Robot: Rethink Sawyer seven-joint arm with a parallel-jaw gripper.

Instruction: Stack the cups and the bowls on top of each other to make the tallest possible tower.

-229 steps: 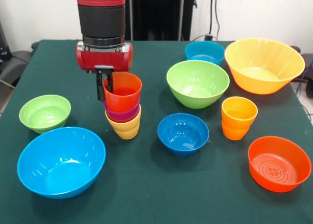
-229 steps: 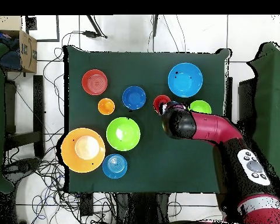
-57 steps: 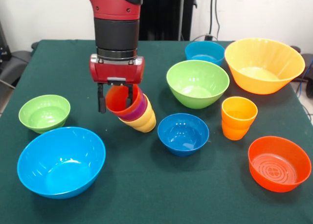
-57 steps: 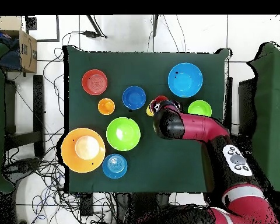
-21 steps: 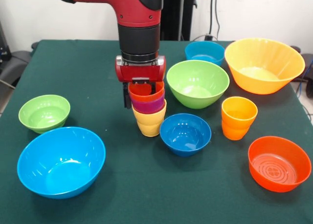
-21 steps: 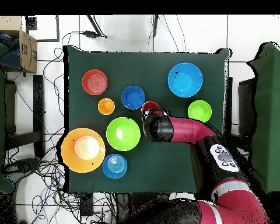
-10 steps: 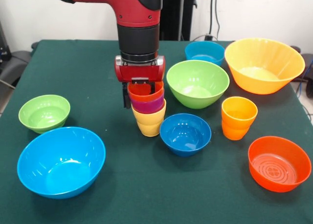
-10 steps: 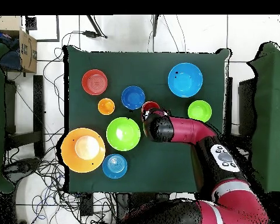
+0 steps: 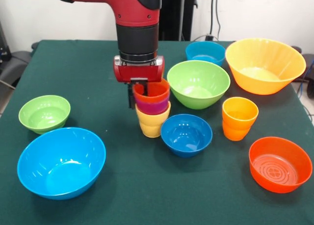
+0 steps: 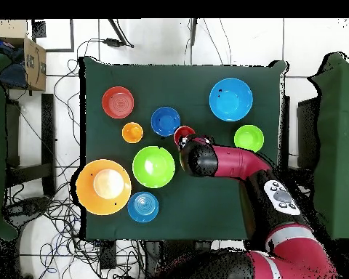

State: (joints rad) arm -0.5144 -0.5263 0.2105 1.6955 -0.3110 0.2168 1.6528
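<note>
Three nested cups stand upright on the green cloth as a short tower: yellow at the bottom, purple in the middle, a red-orange cup on top. My gripper comes down from above and is partly open on the left rim of the red-orange cup, with one finger outside the wall. The dark blue bowl sits just right of the stack, almost touching it. An orange-yellow cup stands alone further right. In the overhead view my arm covers most of the stack.
Around the stack lie a big light blue bowl, a small green bowl, a larger green bowl, a teal bowl, a big orange-yellow bowl and an orange-red bowl.
Over the earlier frames the gripper carried the three-cup stack rightward, tilted on the way, to beside the dark blue bowl. In the last half second the stack shifted slightly right.
</note>
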